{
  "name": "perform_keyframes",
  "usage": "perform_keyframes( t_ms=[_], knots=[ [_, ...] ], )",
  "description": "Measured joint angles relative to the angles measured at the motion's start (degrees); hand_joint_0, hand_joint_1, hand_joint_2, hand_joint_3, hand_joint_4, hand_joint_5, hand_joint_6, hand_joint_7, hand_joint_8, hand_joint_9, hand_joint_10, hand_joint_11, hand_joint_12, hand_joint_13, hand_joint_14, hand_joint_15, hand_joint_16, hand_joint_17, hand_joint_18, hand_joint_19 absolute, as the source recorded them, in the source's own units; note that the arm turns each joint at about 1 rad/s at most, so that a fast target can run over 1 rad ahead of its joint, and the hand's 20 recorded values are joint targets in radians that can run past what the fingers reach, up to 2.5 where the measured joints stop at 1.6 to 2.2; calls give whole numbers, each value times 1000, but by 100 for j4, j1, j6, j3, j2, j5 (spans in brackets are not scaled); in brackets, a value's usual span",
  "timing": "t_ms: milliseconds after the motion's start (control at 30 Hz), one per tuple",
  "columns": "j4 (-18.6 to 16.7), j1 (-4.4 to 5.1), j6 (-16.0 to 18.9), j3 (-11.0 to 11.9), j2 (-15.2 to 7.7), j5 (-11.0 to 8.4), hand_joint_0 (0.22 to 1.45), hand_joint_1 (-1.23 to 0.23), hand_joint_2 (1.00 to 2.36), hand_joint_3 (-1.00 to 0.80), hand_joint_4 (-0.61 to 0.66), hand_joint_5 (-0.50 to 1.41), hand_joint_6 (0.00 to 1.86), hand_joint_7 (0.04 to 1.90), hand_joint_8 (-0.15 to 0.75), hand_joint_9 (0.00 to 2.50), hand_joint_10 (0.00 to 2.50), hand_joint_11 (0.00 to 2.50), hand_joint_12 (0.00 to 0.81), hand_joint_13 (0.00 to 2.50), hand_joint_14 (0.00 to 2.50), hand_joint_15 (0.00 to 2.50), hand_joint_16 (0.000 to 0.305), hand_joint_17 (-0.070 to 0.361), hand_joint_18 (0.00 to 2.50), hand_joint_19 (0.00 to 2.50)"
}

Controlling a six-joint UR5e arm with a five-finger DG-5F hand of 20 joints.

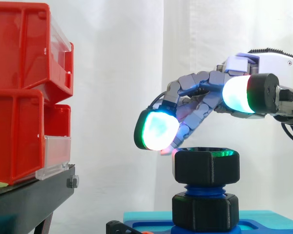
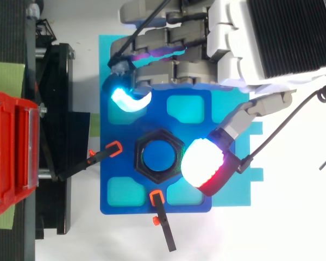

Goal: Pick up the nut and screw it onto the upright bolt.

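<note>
A black hexagonal nut sits on top of the blue upright bolt, with a second black nut lower down at the bolt's foot. In the top view the nut rings the bolt's blue end. My hand hovers just above and to the right of the nut with its fingers loosely bent and spread, holding nothing. One glowing fingertip hangs left of the nut's top, and another pad lies beside the nut's right edge.
The bolt stands on a blue base plate over a teal mat, held by two orange-tipped clamps. Red bins on a black stand rise at the left.
</note>
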State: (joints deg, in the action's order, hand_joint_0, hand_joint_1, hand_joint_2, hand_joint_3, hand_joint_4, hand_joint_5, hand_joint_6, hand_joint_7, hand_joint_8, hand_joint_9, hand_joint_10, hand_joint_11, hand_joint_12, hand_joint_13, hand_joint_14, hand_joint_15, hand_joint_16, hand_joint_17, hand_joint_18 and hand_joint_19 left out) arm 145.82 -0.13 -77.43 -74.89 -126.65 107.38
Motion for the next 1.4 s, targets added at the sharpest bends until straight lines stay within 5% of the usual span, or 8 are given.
perform_keyframes(
  t_ms=[167,333,600,933,1400],
  knots=[
    [-65,-17,2,0,-1,29,468,-147,1000,-500,198,-166,502,685,228,664,0,0,286,366,0,0,32,72,54,0],
    [-128,-7,15,0,-4,45,451,-69,1000,-500,133,-194,501,603,173,227,0,0,328,0,0,0,43,98,0,0],
    [-159,136,30,0,-6,5,441,14,1000,-500,99,-201,501,602,143,17,0,0,330,0,0,0,47,107,0,0],
    [-141,294,193,0,-130,-194,455,42,1000,-500,133,-143,501,643,147,93,0,0,319,0,0,0,46,104,0,0],
    [232,328,227,0,-142,-213,479,-9,1000,-500,208,-85,504,1070,206,245,0,0,301,0,0,0,39,88,0,0]
  ],
)
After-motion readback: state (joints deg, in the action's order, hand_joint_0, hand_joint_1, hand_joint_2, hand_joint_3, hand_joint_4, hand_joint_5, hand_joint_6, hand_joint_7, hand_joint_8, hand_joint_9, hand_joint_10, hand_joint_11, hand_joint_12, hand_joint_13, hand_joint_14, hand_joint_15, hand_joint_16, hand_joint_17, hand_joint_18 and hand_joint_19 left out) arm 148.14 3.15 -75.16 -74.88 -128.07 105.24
